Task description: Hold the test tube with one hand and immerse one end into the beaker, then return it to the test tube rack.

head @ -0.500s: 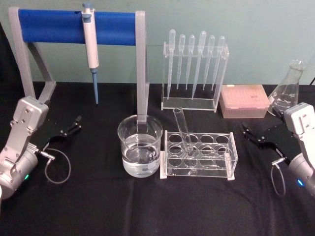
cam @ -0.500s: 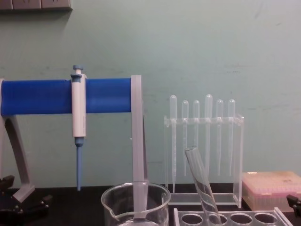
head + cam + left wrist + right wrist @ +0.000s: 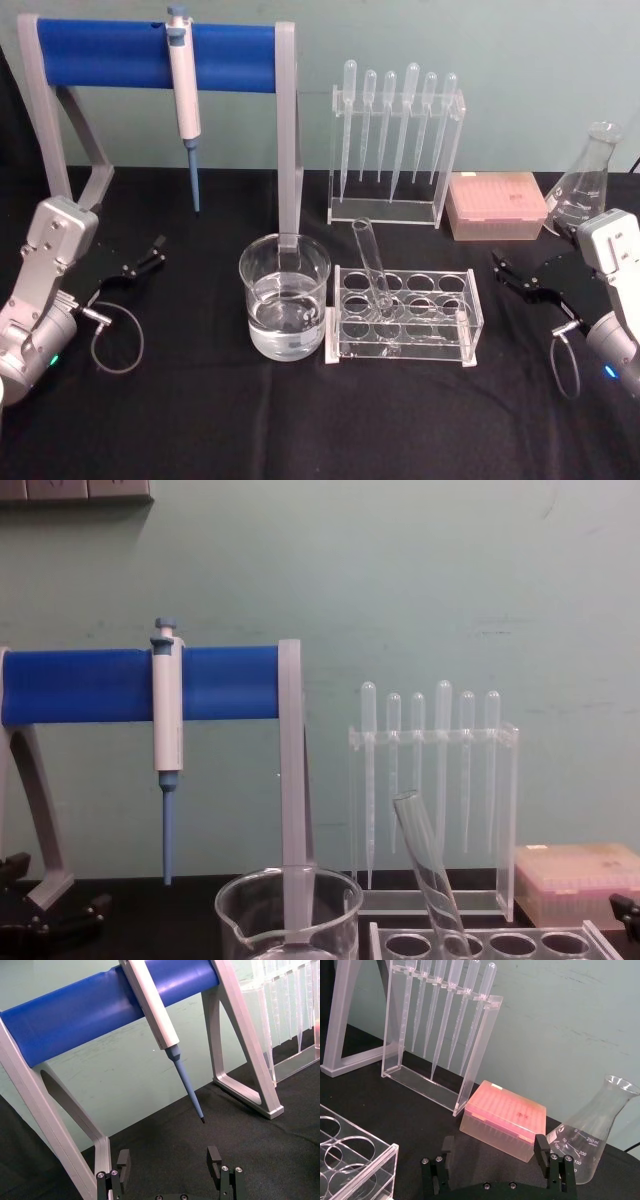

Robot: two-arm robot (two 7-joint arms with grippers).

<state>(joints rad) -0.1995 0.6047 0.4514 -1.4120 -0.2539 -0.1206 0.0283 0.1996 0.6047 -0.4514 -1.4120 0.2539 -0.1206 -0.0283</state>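
Note:
The test tube (image 3: pixel 372 262) is a clear glass tube leaning in a hole of the clear rack (image 3: pixel 452 334), open end up; the chest view shows the test tube (image 3: pixel 424 868) tilted the same way. Just left of the rack stands the beaker (image 3: pixel 285 297), partly filled with clear liquid, and its spouted rim shows as the beaker (image 3: pixel 288 902) low in the chest view. My left gripper (image 3: pixel 156 252) rests open at the table's left, far from the tube; its open fingers (image 3: pixel 123 1161) hold nothing. My right gripper (image 3: pixel 506 272) sits open at the right, its fingers (image 3: pixel 541 1144) holding nothing.
A blue-barred stand (image 3: pixel 150 52) at the back left carries a hanging pipettor (image 3: pixel 184 95). A clear rack of plastic pipettes (image 3: pixel 396 150) stands behind the tube rack. A pink tip box (image 3: pixel 495 205) and a conical flask (image 3: pixel 585 180) sit at the back right.

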